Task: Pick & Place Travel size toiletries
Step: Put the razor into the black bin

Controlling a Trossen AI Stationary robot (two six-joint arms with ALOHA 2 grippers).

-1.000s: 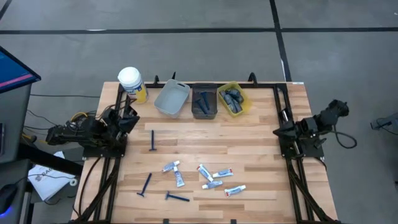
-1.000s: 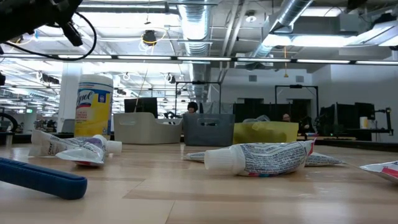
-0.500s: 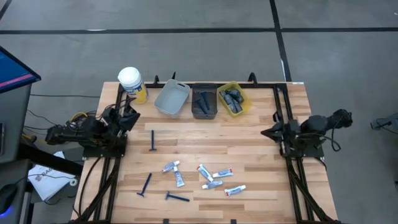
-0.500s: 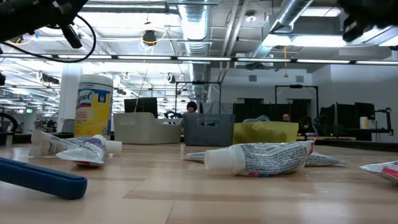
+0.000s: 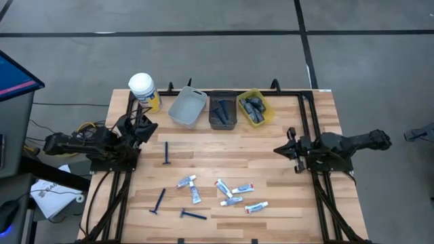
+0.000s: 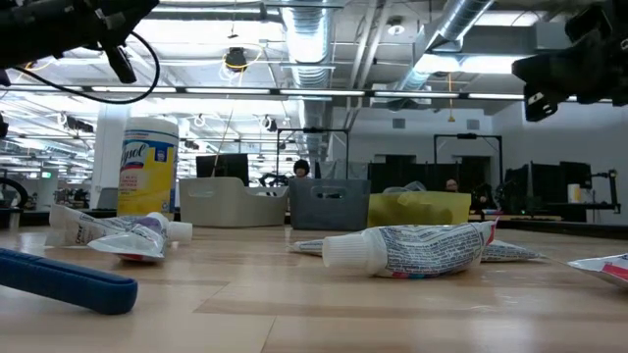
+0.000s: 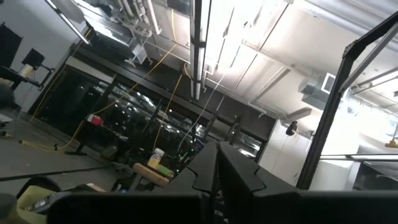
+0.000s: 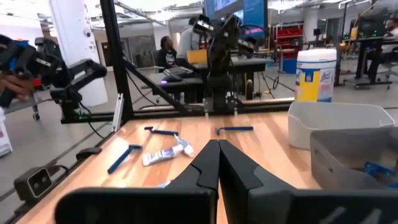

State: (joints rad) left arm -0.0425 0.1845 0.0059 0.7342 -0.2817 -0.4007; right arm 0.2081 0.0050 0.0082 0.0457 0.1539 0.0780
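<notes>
The right end effector (image 5: 279, 149), shut and empty, has swung out over the worktop (image 5: 285, 183) toward nine o'clock; the left end effector (image 5: 147, 124) stays shut, empty; tubes (image 5: 230, 192) await pickup.

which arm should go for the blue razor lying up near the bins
Left, probably. The left gripper sits just beside that razor, while the right gripper is across the table. Both have shut fingers.
</notes>
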